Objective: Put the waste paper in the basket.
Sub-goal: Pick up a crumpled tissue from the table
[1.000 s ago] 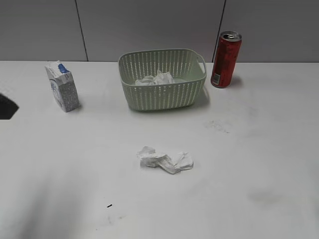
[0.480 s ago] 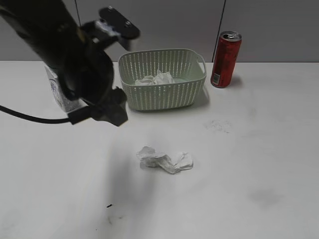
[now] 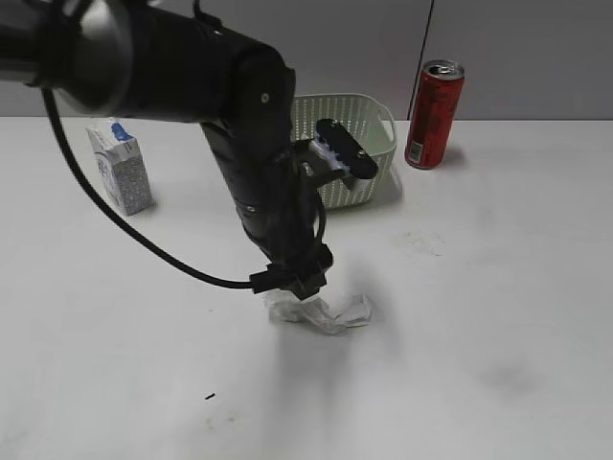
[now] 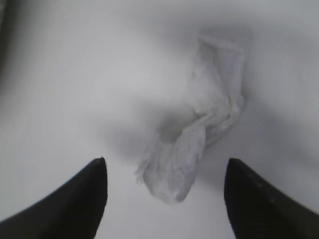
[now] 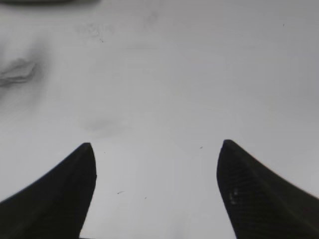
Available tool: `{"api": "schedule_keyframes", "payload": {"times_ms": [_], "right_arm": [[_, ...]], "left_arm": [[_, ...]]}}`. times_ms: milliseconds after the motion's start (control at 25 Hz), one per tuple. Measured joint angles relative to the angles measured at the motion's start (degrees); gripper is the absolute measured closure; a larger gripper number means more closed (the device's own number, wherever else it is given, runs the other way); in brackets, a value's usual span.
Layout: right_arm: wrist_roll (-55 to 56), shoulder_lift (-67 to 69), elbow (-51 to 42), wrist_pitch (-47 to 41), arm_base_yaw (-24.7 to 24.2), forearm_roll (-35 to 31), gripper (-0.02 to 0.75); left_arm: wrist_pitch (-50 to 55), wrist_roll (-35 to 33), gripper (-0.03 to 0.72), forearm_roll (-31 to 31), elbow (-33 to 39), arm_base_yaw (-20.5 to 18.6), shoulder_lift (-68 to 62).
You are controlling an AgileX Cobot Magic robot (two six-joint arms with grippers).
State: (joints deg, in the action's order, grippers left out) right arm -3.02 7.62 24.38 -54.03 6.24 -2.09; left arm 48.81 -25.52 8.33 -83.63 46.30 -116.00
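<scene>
On the bench, 6 o'clock of the basket (image 3: 369, 125) | one waste paper wad (image 3: 330, 311) is left | left gripper (image 4: 164, 172) jaws spread over it | right gripper (image 5: 154, 154) jaws released, empty | basket contents hidden.

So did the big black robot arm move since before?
Yes. The left black robot arm swung right and down, away from the white-and-blue carton, over the crumpled white paper on the table.
</scene>
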Motion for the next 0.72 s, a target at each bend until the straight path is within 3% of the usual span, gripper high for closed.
{"api": "schedule_keyframes", "payload": {"times_ms": [200, 600, 720], "right_arm": [[0.1, -5.4, 0.0, 0.0, 0.0, 0.0, 0.165], [0.4, -5.9, 0.0, 0.0, 0.0, 0.1, 0.165], [0.4, -5.9, 0.0, 0.0, 0.0, 0.1, 0.165]], "left_arm": [[-1.4, 0.0, 0.151, 0.3, -4.0, 1.7, -5.9], [-1.4, -0.1, 0.155, 0.9, -4.8, 2.4, -11.3], [-1.5, -0.1, 0.233, 1.2, -4.9, 2.4, -11.3]]}}
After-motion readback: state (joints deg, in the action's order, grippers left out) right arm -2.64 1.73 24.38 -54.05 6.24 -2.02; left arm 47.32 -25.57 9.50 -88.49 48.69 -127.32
